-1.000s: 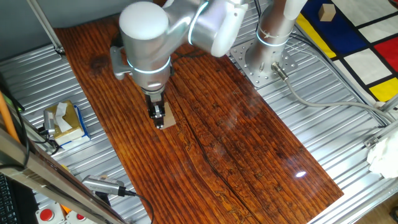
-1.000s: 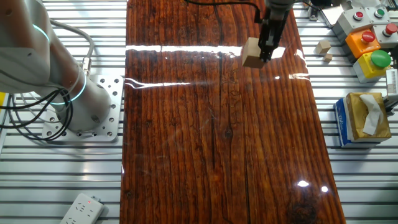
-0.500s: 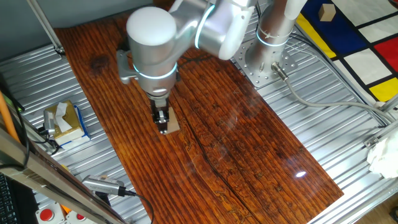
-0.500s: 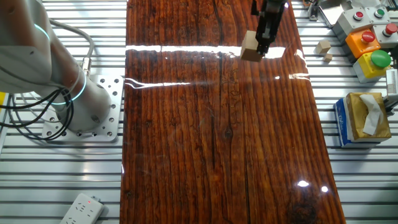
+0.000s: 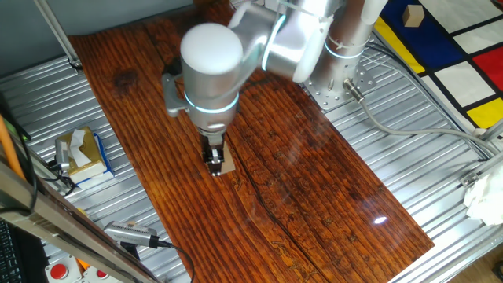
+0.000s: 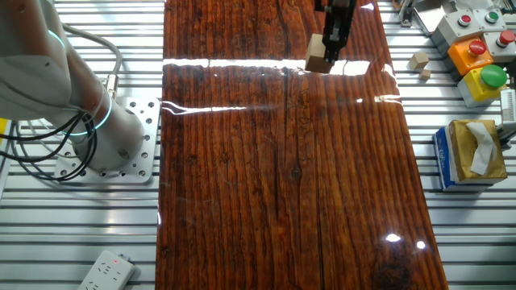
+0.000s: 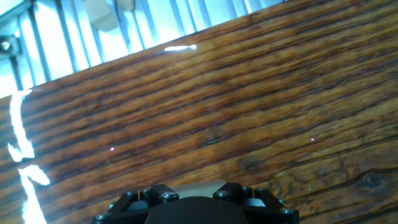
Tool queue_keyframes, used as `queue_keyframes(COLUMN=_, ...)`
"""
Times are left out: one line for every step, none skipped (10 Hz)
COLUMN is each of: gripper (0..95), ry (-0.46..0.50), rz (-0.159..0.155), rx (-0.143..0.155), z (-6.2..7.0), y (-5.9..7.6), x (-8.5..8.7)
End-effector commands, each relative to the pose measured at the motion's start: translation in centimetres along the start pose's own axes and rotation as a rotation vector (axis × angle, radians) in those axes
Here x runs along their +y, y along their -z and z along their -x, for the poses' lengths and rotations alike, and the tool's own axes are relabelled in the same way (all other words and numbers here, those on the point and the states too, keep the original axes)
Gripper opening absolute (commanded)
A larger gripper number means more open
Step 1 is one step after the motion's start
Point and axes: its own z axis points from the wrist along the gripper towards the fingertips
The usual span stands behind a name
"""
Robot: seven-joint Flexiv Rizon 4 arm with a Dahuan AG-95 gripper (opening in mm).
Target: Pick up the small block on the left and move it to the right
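The small block (image 5: 226, 167) is a light-tan wooden cube held between my gripper's fingers well above the dark reddish board (image 5: 299, 181). My gripper (image 5: 214, 161) points straight down and is shut on the block. In the other fixed view the block (image 6: 316, 59) hangs at the gripper (image 6: 329, 58) near the board's far end. In the hand view only a pale strip of the block (image 7: 193, 188) shows between the finger mounts, with the board (image 7: 205, 118) below.
A yellow-and-blue tissue box (image 5: 81, 153) stands left of the board, also seen in the other fixed view (image 6: 470, 153). Coloured push buttons (image 6: 476, 48) and two spare small blocks (image 6: 419, 63) lie beside the board. The arm's base plate (image 5: 334, 75) sits at the back.
My gripper has carried the block steadily to the right along the board, away from the tissue box side. It stays shut on the block throughout.
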Motion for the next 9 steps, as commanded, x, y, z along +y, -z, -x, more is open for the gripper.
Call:
queue_keyframes(gripper=0.0, ry=0.000, rz=0.000, rx=0.004, z=-0.5, y=0.3, x=0.2)
queue_keyframes(gripper=0.0, ry=-0.001, rz=0.000, rx=0.012, z=-0.8, y=0.4, x=0.4)
queue_keyframes(gripper=0.0, ry=-0.001, rz=0.000, rx=0.016, z=-1.1, y=0.5, x=0.5)
queue_keyframes(gripper=0.0, ry=-0.001, rz=0.000, rx=0.019, z=-1.4, y=0.5, x=0.7)
queue_keyframes(gripper=0.0, ry=-0.001, rz=0.001, rx=0.023, z=-1.5, y=0.7, x=0.8)
queue_keyframes(gripper=0.0, ry=-0.001, rz=0.006, rx=0.025, z=-1.6, y=0.8, x=0.8)
queue_keyframes(gripper=0.0, ry=-0.001, rz=0.013, rx=0.026, z=-1.7, y=1.0, x=0.7)
queue_keyframes(gripper=0.0, ry=-0.002, rz=0.023, rx=0.031, z=-1.8, y=1.2, x=0.7)
queue_keyframes(gripper=0.0, ry=-0.002, rz=0.024, rx=0.032, z=-1.8, y=1.2, x=0.7)
